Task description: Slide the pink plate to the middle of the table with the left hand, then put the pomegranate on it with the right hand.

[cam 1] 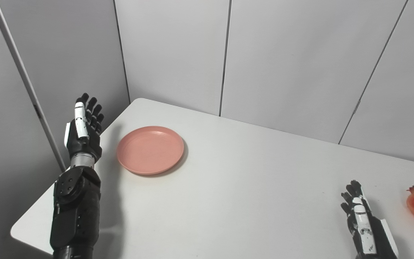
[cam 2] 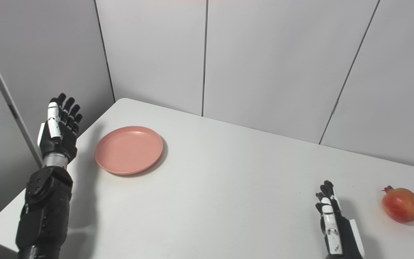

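Black left hand (cam 1: 84,126) raised, fingers apart, beside pink plate (cam 1: 150,149).

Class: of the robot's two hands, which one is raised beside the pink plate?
The left hand, upright with fingers apart, left of the pink plate. The right hand sits low near the pomegranate.
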